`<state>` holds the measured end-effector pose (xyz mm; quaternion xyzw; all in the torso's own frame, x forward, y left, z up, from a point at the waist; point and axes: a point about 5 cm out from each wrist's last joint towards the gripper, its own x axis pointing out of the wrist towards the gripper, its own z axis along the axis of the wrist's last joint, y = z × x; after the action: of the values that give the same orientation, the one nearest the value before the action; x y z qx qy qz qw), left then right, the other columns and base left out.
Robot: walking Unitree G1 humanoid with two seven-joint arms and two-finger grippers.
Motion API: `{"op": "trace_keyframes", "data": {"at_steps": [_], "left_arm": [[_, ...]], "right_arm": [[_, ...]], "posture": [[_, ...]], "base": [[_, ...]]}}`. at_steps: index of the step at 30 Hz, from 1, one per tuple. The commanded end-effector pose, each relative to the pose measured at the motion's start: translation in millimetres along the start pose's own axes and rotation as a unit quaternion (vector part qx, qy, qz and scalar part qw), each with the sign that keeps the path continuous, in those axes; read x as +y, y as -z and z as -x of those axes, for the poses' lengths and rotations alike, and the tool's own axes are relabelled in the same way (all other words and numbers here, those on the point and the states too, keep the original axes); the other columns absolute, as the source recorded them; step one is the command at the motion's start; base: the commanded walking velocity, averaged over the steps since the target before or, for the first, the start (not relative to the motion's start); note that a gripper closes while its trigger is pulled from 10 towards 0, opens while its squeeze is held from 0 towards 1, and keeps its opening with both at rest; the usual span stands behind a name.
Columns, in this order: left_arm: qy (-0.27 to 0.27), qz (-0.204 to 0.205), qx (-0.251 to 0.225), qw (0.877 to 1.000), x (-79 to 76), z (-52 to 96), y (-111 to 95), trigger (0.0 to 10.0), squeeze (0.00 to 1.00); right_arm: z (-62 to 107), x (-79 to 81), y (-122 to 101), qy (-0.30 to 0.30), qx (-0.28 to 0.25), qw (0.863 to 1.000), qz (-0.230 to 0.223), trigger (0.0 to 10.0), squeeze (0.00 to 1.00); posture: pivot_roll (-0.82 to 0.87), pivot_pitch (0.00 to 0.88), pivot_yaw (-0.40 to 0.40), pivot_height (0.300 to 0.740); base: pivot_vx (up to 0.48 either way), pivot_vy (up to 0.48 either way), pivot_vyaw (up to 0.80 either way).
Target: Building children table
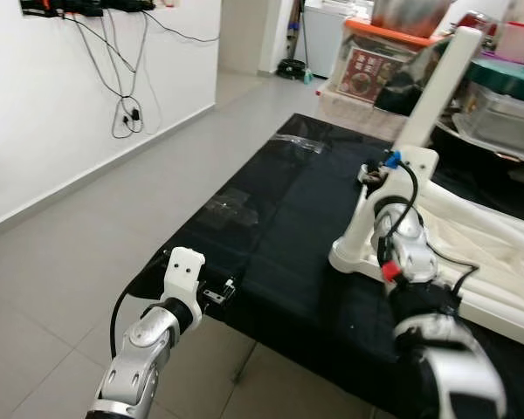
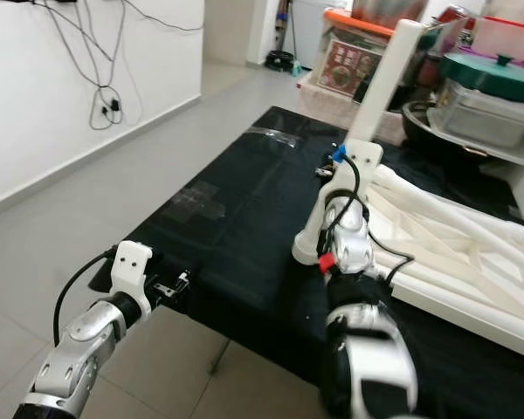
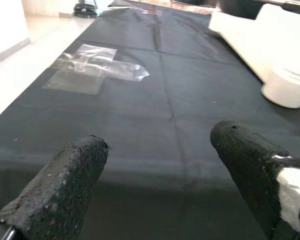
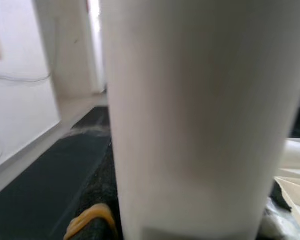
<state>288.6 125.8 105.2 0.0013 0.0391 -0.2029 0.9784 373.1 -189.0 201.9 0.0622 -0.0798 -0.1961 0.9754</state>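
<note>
Table legs: 1 upright [image 1: 439, 87], on white frame [image 1: 498, 253].
My right gripper [image 2: 332, 175]: partway up leg; fingers' state can't tell.
My left gripper [image 3: 165, 180]: fingers apart, over black mat [image 1: 279, 227].
Plastic bags: 1 [image 3: 95, 67].

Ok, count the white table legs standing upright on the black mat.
1. The white leg rises at the near left corner of the overturned table frame, with the right gripper partway up it. Other legs may be out of frame.
</note>
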Motion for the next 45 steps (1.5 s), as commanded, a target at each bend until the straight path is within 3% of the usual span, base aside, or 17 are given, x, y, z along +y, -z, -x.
{"op": "trace_keyframes", "data": {"at_steps": [1, 5, 6, 9, 10, 13, 16, 17, 18, 19, 22, 24, 28, 35, 37, 38, 45], "left_arm": [[0.008, 0.0, 0.005, 1.0, -4.3, -0.5, 1, 10.0, 0.0], [0.008, 0.004, 0.005, 1.0, -5.6, -1.1, 2, 10.0, 0.0], [0.008, 0.005, 0.005, 1.0, -6.6, -1.6, 2, 10.0, 0.0], [0.008, 0.006, 0.005, 1.0, -7.3, -1.9, 2, 10.0, 0.0], [0.008, 0.007, 0.004, 1.0, -7.8, -2.2, 2, 10.0, 0.0], [0.009, 0.008, 0.005, 1.0, -8.0, -2.2, 3, 10.0, 0.0], [0.01, 0.007, 0.006, 1.0, -7.3, -2.2, 3, 10.0, 0.0], [0.011, 0.006, 0.006, 1.0, -6.6, -2.5, 2, 10.0, 0.0], [0.011, 0.005, 0.005, 1.0, -5.9, -2.8, 2, 10.0, 0.0], [0.011, 0.005, 0.005, 1.0, -5.9, -2.8, 2, 10.0, 0.0], [0.011, 0.003, 0.005, 1.0, -5.1, -3.6, 1, 10.0, 0.0], [0.011, 0.003, 0.005, 1.0, -5.1, -3.8, 1, 10.0, 0.0], [0.011, 0.001, 0.003, 1.0, -6.8, -4.4, 0, 10.0, 0.0], [0.008, -0.002, 0.003, 1.0, -4.2, -2.7, 0, 10.0, 0.0], [0.006, -0.003, 0.004, 1.0, -2.8, -2.2, 0, 10.0, 0.0], [0.006, -0.004, 0.004, 1.0, -2.6, -2.2, 0, 10.0, 0.0], [0.007, -0.006, 0.005, 1.0, -2.6, -2.6, 0, 10.0, 0.0]], "right_arm": [[15.2, -4.8, 24, 0.033, 0.046, 0.998, 0.022, 0.0, 0.0], [16.3, 11.2, 13, -0.008, 0.037, 0.999, 0.026, 0.0, 0.0], [11.5, 14.0, 6, -0.029, 0.031, 0.999, 0.027, 8.2, 0.0], [8.3, 15.7, 3, -0.038, 0.028, 0.999, 0.028, 8.2, 0.0], [4.2, 16.1, -2, -0.049, 0.022, 0.998, 0.023, 10.0, 0.98], [-4.9, 15.9, -18, -0.069, -0.002, 0.998, 0.015, 10.0, 1.0], [-12.3, 25.3, -38, -0.152, -0.029, 0.988, -0.015, 10.0, 1.0], [-13.1, 33.2, -52, -0.236, -0.045, 0.97, -0.039, 10.0, 0.0], [-13.7, 35.5, -65, -0.302, -0.059, 0.95, -0.048, 10.0, 0.0], [-13.7, 35.5, -65, -0.302, -0.059, 0.95, -0.048, 10.0, 0.0], [-19.0, 32.3, -84, -0.389, -0.072, 0.918, -0.036, 10.0, 0.0], [-22.1, 31.1, -85, -0.413, -0.067, 0.908, -0.018, 10.0, 0.0], [-27.9, 28.1, -74, -0.498, -0.013, 0.866, 0.033, 10.0, 0.0], [-26.0, 29.5, -55, -0.525, 0.027, 0.849, 0.051, 10.0, 0.0], [-22.3, 31.6, -48, -0.542, 0.041, 0.838, 0.056, 9.2, 0.0], [-22.4, 31.1, -46, -0.542, 0.039, 0.838, 0.055, 0.0, 0.0], [-25.3, 24.8, -44, -0.527, 0.033, 0.847, 0.057, 0.0, 0.0]], "posture": [[0.01, 0.0, -0.155, 0.74], [0.0, 0.0, -0.159, 0.74], [0.0, 0.0, -0.159, 0.74], [0.0, 0.0, -0.159, 0.74], [0.0, 0.0, -0.158, 0.74], [0.0, 0.0, -0.154, 0.74], [0.0, 0.0, -0.151, 0.74], [0.0, 0.0, -0.153, 0.74], [0.0, 0.0, -0.152, 0.74], [0.0, 0.0, -0.152, 0.74], [0.01, 0.0, -0.156, 0.74], [0.01, 0.0, -0.156, 0.74], [0.02, 0.0, -0.164, 0.74], [0.04, 0.0, -0.171, 0.74], [0.04, 0.0, -0.171, 0.74], [0.04, 0.0, -0.168, 0.74], [0.03, 0.0, -0.161, 0.74]], "base": [[0.0, 0.0, 0.0], [0.0, 0.0, 0.0], [0.0, 0.0, 0.0], [0.0, 0.0, 0.0], [0.0, 0.0, 0.0], [0.0, 0.0, 0.0], [0.0, 0.0, 0.0], [0.0, 0.0, 0.0], [0.0, 0.0, 0.0], [0.0, 0.0, 0.0], [0.0, 0.0, 0.0], [0.0, 0.0, 0.0], [0.0, 0.0, 0.0], [0.0, 0.0, 0.0], [0.0, 0.0, 0.0], [0.0, 0.0, 0.0], [0.0, 0.0, 0.0]]}}
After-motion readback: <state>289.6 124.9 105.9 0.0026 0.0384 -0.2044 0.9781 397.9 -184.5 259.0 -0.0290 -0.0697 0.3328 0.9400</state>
